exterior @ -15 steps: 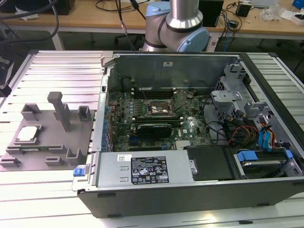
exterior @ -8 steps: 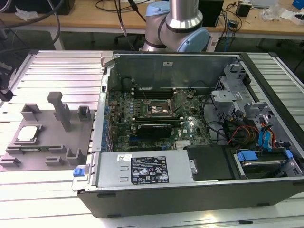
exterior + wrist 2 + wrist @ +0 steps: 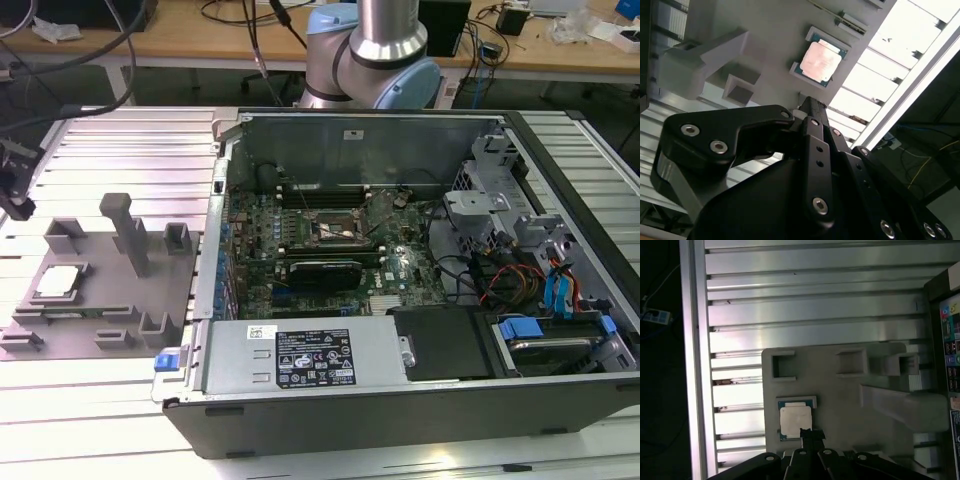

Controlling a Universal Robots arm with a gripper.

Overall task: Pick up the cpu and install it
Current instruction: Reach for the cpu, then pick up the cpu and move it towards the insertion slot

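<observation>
We see the small square silver-topped cpu (image 3: 58, 281) lying flat in a recess of the grey plastic fixture plate (image 3: 100, 300) on the ribbed aluminium worktop (image 3: 130, 150). This is to the exterior view's left of the open black computer case (image 3: 400, 415). The black gripper (image 3: 811, 433) hovers near the cpu; it is closed.

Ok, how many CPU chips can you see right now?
1. The cpu sits in a recess of the grey fixture plate, at the exterior view's left, outside the computer case. The motherboard socket looks empty; others could be hidden inside the case.
</observation>
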